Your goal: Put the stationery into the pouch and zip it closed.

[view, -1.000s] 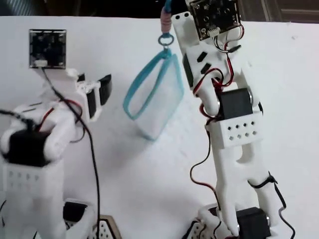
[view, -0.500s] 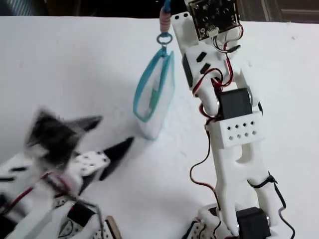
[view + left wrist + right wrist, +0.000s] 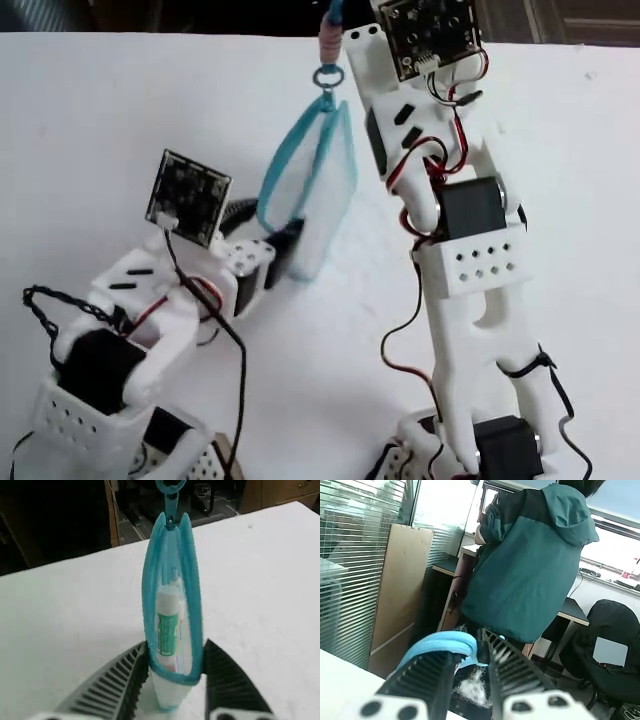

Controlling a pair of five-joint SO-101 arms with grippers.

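since a second ago the left arm has swung in from the left side of the table [image 3: 120, 100], and the left gripper [image 3: 175, 652] now sits at the lower end of the pouch [image 3: 194, 605], its jaws parted to either side and just beside or touching the walls, not clearly squeezing. the pouch mouth has narrowed from a wide loop to a slim one. the pouch hangs tilted between the two arms, its bottom end on the table, held up by the zip pull [image 3: 330, 45], on which the right gripper [image 3: 480, 645] has its jaws closed. a white stationery tube with a green label [image 3: 168, 625] stands inside, so the filling looks done; the zip still gapes along its length, so closing it is what remains
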